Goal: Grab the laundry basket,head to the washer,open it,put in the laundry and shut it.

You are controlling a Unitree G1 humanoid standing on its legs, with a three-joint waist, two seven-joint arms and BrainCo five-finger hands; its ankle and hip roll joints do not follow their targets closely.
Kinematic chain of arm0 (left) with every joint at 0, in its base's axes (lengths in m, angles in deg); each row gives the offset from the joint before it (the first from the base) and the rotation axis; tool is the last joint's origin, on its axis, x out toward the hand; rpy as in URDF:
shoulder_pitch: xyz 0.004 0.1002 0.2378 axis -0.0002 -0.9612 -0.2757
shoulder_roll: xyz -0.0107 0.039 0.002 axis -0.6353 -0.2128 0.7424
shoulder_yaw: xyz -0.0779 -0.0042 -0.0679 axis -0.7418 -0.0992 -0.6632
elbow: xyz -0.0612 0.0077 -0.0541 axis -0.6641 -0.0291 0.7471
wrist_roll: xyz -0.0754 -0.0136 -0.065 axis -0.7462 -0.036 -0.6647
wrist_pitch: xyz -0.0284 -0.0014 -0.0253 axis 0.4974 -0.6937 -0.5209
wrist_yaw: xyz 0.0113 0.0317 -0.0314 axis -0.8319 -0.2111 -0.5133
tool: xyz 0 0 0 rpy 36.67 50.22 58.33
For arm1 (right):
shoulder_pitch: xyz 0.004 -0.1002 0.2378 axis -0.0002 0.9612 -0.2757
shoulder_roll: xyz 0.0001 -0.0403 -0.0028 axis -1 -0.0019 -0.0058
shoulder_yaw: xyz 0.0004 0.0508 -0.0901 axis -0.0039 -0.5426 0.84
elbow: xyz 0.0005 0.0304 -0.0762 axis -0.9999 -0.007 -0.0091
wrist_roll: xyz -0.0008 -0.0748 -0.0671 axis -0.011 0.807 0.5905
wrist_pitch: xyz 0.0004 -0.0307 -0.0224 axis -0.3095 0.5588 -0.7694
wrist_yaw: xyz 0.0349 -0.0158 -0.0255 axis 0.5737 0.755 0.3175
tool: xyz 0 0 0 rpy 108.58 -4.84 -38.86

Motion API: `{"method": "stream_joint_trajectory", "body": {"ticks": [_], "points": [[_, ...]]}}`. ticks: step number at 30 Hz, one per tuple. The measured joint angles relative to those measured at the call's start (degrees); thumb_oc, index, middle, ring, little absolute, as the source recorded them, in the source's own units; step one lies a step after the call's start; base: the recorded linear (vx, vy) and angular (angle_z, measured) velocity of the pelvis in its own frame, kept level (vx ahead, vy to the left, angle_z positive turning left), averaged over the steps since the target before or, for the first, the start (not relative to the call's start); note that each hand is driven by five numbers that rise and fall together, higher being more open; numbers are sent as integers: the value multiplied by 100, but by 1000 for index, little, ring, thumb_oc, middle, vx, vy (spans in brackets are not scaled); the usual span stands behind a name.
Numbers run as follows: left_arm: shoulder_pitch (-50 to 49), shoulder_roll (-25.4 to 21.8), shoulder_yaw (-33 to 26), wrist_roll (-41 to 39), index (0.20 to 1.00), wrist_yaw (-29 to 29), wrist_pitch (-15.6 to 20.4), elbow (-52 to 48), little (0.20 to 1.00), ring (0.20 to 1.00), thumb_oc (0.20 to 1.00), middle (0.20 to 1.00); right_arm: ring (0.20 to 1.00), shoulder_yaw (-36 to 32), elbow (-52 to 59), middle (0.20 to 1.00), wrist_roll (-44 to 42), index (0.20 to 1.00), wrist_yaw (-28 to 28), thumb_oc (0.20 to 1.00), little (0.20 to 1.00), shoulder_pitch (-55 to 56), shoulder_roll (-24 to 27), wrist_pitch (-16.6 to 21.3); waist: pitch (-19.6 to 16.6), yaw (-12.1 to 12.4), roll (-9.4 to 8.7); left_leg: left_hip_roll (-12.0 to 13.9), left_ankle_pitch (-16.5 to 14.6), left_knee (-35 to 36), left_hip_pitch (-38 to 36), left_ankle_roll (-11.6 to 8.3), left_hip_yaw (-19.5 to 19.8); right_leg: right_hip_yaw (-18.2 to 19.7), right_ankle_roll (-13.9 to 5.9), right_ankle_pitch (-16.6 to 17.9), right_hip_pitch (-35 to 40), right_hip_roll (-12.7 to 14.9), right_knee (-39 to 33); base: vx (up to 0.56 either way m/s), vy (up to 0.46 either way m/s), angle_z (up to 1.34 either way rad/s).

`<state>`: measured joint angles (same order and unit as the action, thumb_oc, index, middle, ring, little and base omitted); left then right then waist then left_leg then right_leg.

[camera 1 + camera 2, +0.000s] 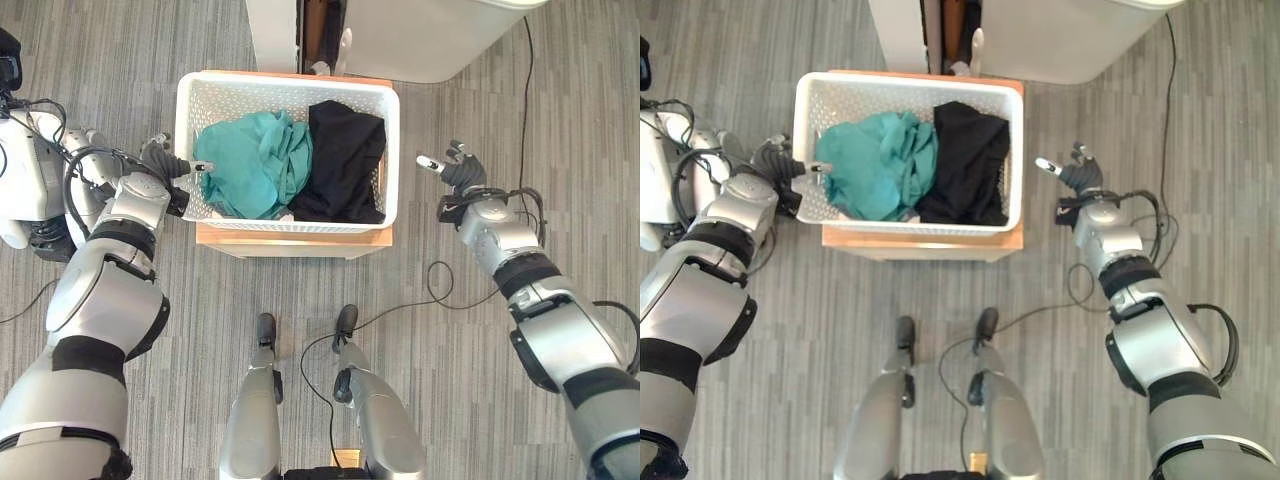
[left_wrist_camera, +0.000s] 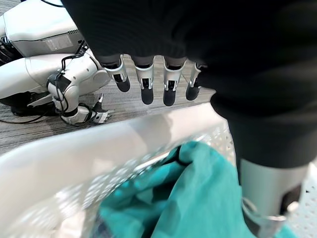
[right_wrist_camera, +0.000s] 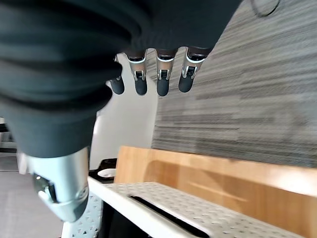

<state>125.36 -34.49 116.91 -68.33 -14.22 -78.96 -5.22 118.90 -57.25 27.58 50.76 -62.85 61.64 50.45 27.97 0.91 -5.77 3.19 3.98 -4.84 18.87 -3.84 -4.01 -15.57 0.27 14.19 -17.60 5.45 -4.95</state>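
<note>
Both hands are flanking the laundry basket (image 1: 215,100) ahead of the first grasp.

The white perforated basket is sitting on a low wooden surface (image 1: 290,240) directly before the robot, holding a teal garment (image 1: 255,160) and a black garment (image 1: 345,160); its long axis is running left to right, so each short end is facing one hand. The left hand (image 1: 165,165) is hovering at the basket's left rim, fingers straight and relaxed above the edge, thumb over the teal cloth, clamping nothing. The right hand (image 1: 458,172) is waiting well apart from the right rim, fingers likewise spread and empty. The left hand is the nearer; the right is judged to need an inward move. A white washer (image 1: 420,40) is standing just beyond the basket.
</note>
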Motion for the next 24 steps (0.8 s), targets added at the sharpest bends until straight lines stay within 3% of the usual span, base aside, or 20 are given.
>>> {"method": "stream_joint_trajectory", "body": {"ticks": [7,15,24], "points": [[115,74,246,-159,1000,67,-57,169,1000,1000,1000,1000,1000,250,-695,1000,-366,1000,-267,1000,1000,-374,-479,-136,-15,3,-15,33,44,-57,181,-60,41,-19,-26,-106,-137,-35,-3,1,-5,2],[841,107,525,-159,1000,132,-75,332,1000,1000,1000,1000,1000,244,-1562,1000,-1018,1000,-398,1000,1000,-1092,-444,-322,-14,144,-15,31,94,-104,528,-53,48,-72,39,40,-448,-59,0,0,0,2],[1083,146,643,-159,1000,133,-88,357,1000,1000,1000,1000,1000,237,-1779,1000,-1358,1000,-407,1000,1000,-1690,-328,-361,-15,165,-13,3,61,-178,670,-22,48,-78,33,32,-541,-3,0,6,5,1]]}}
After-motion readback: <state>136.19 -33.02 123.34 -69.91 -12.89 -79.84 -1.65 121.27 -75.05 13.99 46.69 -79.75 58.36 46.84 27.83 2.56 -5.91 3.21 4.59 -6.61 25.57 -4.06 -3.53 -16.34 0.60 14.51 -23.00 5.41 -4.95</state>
